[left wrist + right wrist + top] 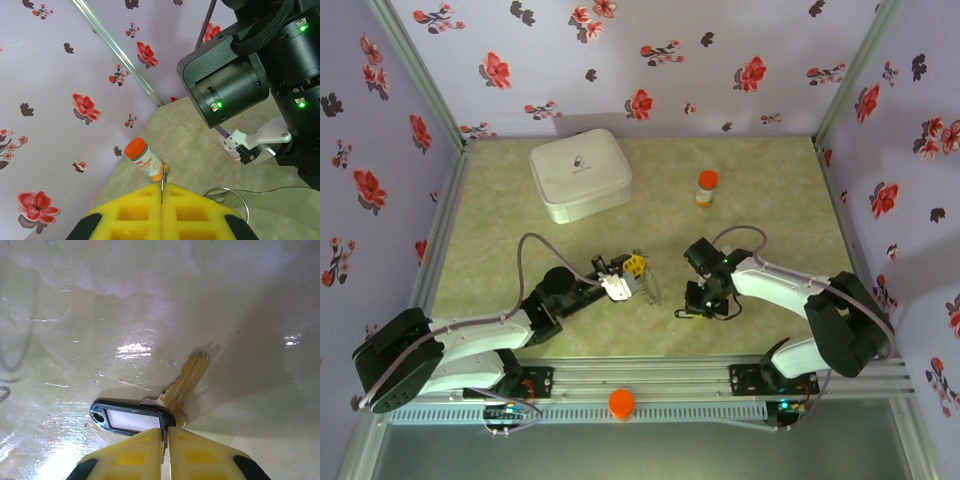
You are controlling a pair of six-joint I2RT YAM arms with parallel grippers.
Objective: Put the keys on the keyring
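Observation:
A brass key (189, 376) with a black tag (131, 417) lies on the table. My right gripper (165, 434) is shut on the thin metal at the key's head, low over the table in the top view (692, 308). The keyring (239, 196) is a thin grey metal loop. My left gripper (162, 189) is shut on a strand of it, with the rest hanging off to the right. In the top view the left gripper (638, 270) holds the keyring (648, 283) just left of the table's middle, a short way from the right gripper.
An orange-capped pill bottle (706, 188) stands at the back, also in the left wrist view (146, 160). A white lidded box (580, 174) sits at the back left. The right arm's black wrist (235, 80) hangs close in front of the left gripper. Flowered walls enclose the table.

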